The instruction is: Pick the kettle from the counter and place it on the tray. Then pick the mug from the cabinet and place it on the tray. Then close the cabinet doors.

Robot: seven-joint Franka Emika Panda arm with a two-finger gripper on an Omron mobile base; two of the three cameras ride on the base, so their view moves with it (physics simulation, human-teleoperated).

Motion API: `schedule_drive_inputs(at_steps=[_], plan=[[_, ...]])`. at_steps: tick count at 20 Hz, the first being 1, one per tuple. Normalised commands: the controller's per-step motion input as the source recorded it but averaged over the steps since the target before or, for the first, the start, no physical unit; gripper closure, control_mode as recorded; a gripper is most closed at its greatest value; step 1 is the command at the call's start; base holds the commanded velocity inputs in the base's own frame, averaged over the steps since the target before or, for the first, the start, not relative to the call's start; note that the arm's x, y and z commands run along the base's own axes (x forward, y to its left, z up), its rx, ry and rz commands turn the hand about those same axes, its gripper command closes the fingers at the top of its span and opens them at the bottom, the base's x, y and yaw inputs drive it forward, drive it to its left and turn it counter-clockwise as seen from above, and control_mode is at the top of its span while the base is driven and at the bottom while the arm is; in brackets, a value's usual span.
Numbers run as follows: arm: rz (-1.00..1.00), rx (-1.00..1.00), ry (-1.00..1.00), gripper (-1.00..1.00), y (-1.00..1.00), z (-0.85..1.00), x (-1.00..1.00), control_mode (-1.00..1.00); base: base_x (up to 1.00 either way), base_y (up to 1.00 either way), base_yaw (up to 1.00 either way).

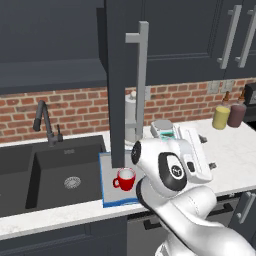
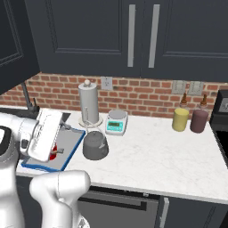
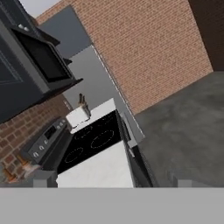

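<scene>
On blue-rimmed tray, red mug [image 1: 125,179]

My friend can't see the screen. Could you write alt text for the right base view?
A white robot arm reaches over a blue-rimmed tray on a white counter, with a dark grey kettle standing beside the tray. Behind are a paper-towel roll, a small scale and a brick wall.

**Setting: Domestic Kitchen (Rendered)**

Identifying features: white stone counter [image 2: 169,156] with a black inset sink [image 1: 55,175] and faucet [image 1: 45,122], red brick backsplash [image 2: 142,95], dark navy wall cabinets [image 2: 102,31] with silver bar handles, a black-topped stove [image 3: 94,142], and a paper-towel roll [image 2: 88,104].
</scene>
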Motion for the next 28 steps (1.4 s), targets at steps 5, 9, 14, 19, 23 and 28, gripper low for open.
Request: schedule_drive_inputs(at_steps=[5,9,14,19,23,28], plan=[[0.14,0.07,0.13,-1.0,-0.38,0.09,0.21,-1.0,0.0,0.0,0.0],[0.31,0.05,0.21,-1.0,-0.23,0.01,0.14,-1.0,0.0,0.0,0.0],[0.44,0.01,0.24,-1.0,-0.16,0.0,0.03,-1.0,0.0,0.0,0.0],[0.48,0.0,0.27,-1.0,-0.14,0.0,0.0,-1.0,0.0,0.0,0.0],[0.49,0.0,0.3,-1.0,-0.13,-0.08,0.0,-1.0,0.0,0.0,0.0],[0.5,0.0,0.3,-1.0,-0.14,-0.14,0.0,-1.0,0.0,0.0,0.0]])
